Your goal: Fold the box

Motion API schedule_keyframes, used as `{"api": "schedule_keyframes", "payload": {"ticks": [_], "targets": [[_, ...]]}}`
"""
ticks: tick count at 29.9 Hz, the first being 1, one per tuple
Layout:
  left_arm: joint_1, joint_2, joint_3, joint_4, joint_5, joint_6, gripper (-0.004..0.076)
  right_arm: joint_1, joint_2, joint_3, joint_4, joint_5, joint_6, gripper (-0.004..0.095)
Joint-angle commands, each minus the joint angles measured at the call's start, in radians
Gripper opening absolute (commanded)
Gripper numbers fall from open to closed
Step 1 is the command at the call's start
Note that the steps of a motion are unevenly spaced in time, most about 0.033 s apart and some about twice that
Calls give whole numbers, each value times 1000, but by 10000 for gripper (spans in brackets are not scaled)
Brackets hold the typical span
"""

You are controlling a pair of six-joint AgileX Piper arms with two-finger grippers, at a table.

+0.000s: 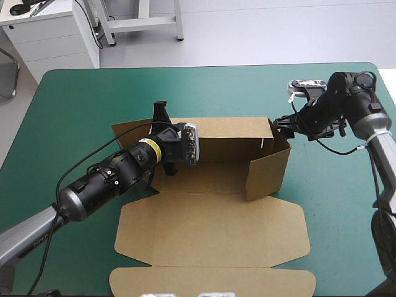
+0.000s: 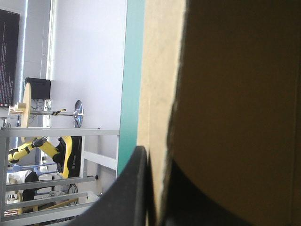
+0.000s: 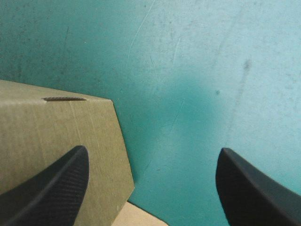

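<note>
Two arms are working at a half-raised brown box sitting mid-table.

The box is resting on the teal-green cover, its lid lying flat toward 6 o'clock, with walls standing at 12 and 3 o'clock. The left gripper is clamping the board at the box's 12 o'clock end, the sheet pinched between its black fingers. The right gripper is hovering with fingers spread wide at the 2 o'clock corner.

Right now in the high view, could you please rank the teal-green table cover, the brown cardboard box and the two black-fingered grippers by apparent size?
1. The teal-green table cover.
2. The brown cardboard box.
3. The left gripper and right gripper: both small and look alike, so unranked.
</note>
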Motion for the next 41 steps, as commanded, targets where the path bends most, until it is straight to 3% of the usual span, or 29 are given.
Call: {"api": "schedule_keyframes", "payload": {"ticks": [1, 19, 28, 41], "targets": [[-17, -4, -6, -67, 35, -40, -8, -6, -93, 19, 17, 12, -30, 693], [-17, -4, -6, -71, 52, -40, -8, -14, -337, 367, 262, -269, -280, 693], [-17, -4, -5, -75, 82, -40, -8, -14, -442, 561, 418, -416, -497, 693], [-17, -2, 4, -84, 90, -38, -8, -14, -468, 649, 653, -447, -706, 693]]}}
